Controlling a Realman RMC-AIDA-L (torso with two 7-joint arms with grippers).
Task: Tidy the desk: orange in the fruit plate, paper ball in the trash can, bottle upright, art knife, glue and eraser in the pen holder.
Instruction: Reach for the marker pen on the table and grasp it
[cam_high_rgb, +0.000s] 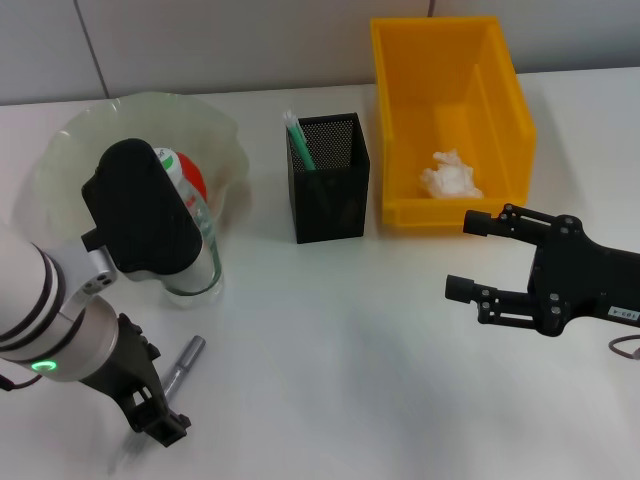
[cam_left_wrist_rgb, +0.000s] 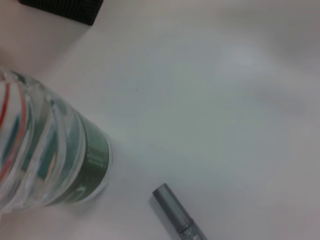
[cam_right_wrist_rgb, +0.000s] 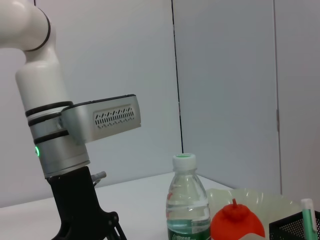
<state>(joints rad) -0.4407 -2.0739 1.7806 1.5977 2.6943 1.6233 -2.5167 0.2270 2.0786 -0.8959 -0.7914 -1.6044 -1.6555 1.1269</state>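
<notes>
The grey art knife (cam_high_rgb: 186, 361) lies on the white table beside my left gripper (cam_high_rgb: 155, 415), which hovers low at the front left. Its end also shows in the left wrist view, art knife (cam_left_wrist_rgb: 177, 216). The clear bottle (cam_high_rgb: 199, 255) stands upright just behind, partly hidden by my left wrist. The orange (cam_high_rgb: 191, 177) rests in the pale green fruit plate (cam_high_rgb: 222, 130). The paper ball (cam_high_rgb: 449, 176) lies in the yellow trash can (cam_high_rgb: 505, 95). The black mesh pen holder (cam_high_rgb: 330, 190) holds a green-and-white stick (cam_high_rgb: 298, 141). My right gripper (cam_high_rgb: 470, 257) is open and empty at the right. The eraser is out of view.
The bottle (cam_left_wrist_rgb: 50, 160) base stands a short way from the knife in the left wrist view, with the pen holder (cam_left_wrist_rgb: 65, 7) corner farther off. The right wrist view shows the bottle (cam_right_wrist_rgb: 186, 205), orange (cam_right_wrist_rgb: 236, 222) and my left arm (cam_right_wrist_rgb: 75, 145).
</notes>
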